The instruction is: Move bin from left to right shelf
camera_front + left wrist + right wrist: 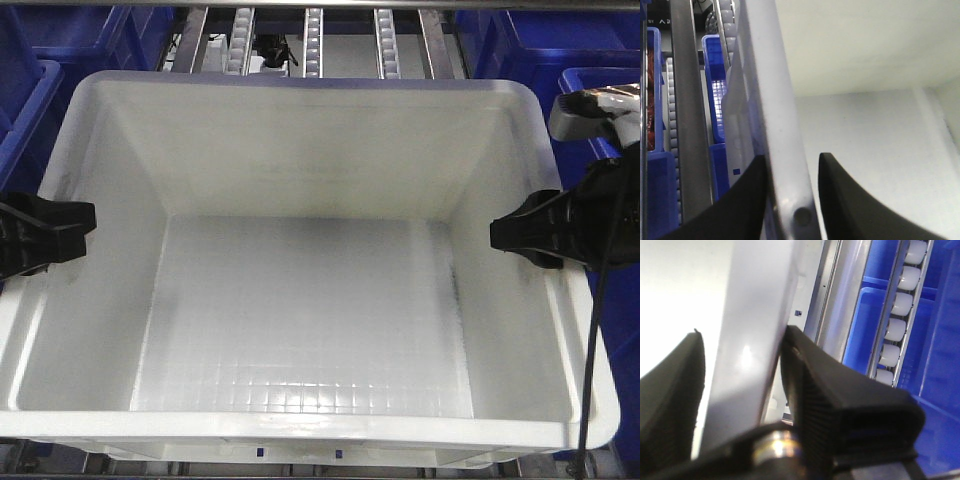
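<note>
The bin [300, 320] sat square in front of the robot, empty, filling the front view, with roller rails [313, 40] behind it and blue totes [25, 90] close on both sides; whether it was already lifted off its support couldn't be told. The left gripper [790, 165] straddled the left rim, one finger outside and one inside. The outer finger touched, while the inner one seemed to show a sliver of gap, so a firm clamp wasn't confirmed. The right gripper [742, 340] did the same on the right rim: the outer pad was against it, the inner side too blurred to call. Main risk, as a judgement: two narrow pinches on a smooth rolled rim, roughly mid-side, so the bin could pivot about that axis and tip, or slide out if either grip was loose. Any drift in arm spacing during the sideways move would flex the walls or pull a finger off. Clearance to the totes looked tight. The right arm's cable [600, 330] hung by the rim and could snag.
</note>
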{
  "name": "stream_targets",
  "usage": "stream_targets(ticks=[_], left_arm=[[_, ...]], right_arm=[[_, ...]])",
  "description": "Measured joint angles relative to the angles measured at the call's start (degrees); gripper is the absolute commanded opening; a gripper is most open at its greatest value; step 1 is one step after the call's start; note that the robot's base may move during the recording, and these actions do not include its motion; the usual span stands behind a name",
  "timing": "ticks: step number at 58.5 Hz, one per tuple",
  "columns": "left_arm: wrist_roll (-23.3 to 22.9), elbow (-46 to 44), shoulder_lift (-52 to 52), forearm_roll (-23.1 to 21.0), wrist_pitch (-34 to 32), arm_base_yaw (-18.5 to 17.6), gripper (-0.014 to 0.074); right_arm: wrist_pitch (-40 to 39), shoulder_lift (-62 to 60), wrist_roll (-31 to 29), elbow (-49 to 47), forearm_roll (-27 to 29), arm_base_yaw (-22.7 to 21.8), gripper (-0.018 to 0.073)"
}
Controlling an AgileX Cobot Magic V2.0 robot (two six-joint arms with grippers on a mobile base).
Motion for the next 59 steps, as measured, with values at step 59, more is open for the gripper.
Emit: stream_targets(ticks=[59], left_arm=[[0.15,0.0,-3.82,-1.2,1.78,0.0,-0.0006]], right_arm=[[1.0,-4.79,1.5,0.06,-0.02,0.0,-0.0004]])
